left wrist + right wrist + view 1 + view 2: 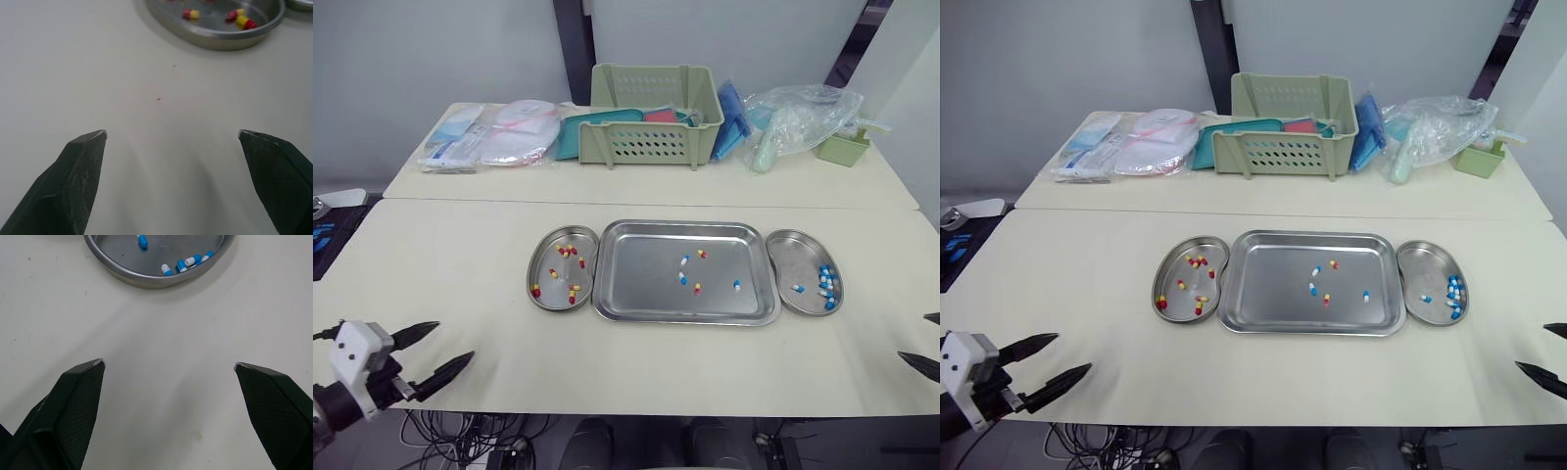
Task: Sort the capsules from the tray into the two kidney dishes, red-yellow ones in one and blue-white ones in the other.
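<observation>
Rectangular steel tray [641, 289] (rounded, glossy)

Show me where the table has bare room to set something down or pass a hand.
Free: the front strip between left hand and right hand, nearer than the tray; the stretch left of the red-yellow dish. Crowded: rear table, with basket, packets and plastic bag.
</observation>
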`<state>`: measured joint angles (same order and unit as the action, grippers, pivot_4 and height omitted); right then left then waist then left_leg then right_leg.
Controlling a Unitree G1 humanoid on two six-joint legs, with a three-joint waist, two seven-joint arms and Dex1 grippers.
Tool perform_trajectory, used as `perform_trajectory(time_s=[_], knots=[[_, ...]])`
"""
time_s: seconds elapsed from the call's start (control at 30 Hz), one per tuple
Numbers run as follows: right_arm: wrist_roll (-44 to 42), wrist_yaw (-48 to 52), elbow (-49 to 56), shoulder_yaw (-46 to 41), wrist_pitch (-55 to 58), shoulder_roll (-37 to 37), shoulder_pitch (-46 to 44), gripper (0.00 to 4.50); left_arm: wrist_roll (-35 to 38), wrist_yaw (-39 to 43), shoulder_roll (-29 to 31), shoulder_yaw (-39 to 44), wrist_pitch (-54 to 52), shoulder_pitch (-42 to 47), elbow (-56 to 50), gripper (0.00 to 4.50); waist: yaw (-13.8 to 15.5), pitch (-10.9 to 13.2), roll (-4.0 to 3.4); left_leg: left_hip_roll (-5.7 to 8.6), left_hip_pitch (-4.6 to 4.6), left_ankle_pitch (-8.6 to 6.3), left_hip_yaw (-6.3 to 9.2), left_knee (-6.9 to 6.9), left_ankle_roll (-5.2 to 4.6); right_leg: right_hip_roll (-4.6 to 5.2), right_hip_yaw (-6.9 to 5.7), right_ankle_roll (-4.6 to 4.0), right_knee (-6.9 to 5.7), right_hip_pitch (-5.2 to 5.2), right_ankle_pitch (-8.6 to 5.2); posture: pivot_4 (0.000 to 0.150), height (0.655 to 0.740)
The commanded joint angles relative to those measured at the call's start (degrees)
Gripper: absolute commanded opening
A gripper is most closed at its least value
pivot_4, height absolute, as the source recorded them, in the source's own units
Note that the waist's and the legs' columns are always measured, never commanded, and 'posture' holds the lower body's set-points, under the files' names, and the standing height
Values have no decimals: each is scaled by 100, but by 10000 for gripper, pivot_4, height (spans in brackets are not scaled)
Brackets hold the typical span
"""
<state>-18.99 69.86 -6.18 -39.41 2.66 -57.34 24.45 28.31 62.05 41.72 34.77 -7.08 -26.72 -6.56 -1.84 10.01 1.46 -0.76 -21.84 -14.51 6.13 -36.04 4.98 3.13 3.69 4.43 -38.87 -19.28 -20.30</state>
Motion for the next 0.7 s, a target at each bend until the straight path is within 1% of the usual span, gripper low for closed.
perform_trajectory(time_s=[0.03,0.1,0.2,0.4,0.47,0.6,0.67,0.7], knots=[[-24,-30,291,-177,17,66,153,45000,389,111,-258,-414,-90,-168,-957,44830,1,0,0,0,0,0,-1,0,0,0,1,0,0,0,0,1500,7400],[-19,-55,435,-206,42,115,261,45000,548,134,-470,-781,-94,-188,-1455,44830,2,0,1,1,-3,0,-1,-1,0,1,2,0,3,2,0,1500,7400],[-48,-60,765,-267,224,181,476,45000,541,158,-649,-1271,-32,-91,-1821,44830,7,-1,-1,1,-1,0,-1,-2,0,0,2,1,3,3,0,1500,7400],[-145,-54,1445,-464,543,331,882,45000,312,-7,-867,-1896,152,361,-1785,44830,14,-6,-9,3,0,0,-1,-3,0,0,2,1,2,5,0,1500,7400],[-248,-87,1710,-536,834,384,967,45000,244,-103,-931,-1993,201,474,-1730,44830,7,-6,-10,3,0,0,1,-2,0,-1,0,1,2,5,0,1500,7400],[-297,-690,2725,-518,1842,500,973,45000,152,-144,-956,-2107,319,631,-1612,44830,-1,-10,-17,2,1,0,1,-2,0,-2,1,1,2,5,0,1500,7400],[-513,-889,3298,-409,2394,497,894,45000,139,-150,-942,-2141,357,666,-1579,44830,1,-11,-18,2,0,0,1,-2,0,-2,1,1,2,4,0,1500,7400],[-772,-1108,3749,-233,2771,484,711,45000,120,-158,-943,-2166,385,678,-1569,44830,2,-11,-18,2,-1,0,2,-2,0,-1,0,1,2,4,0,1500,7400]])
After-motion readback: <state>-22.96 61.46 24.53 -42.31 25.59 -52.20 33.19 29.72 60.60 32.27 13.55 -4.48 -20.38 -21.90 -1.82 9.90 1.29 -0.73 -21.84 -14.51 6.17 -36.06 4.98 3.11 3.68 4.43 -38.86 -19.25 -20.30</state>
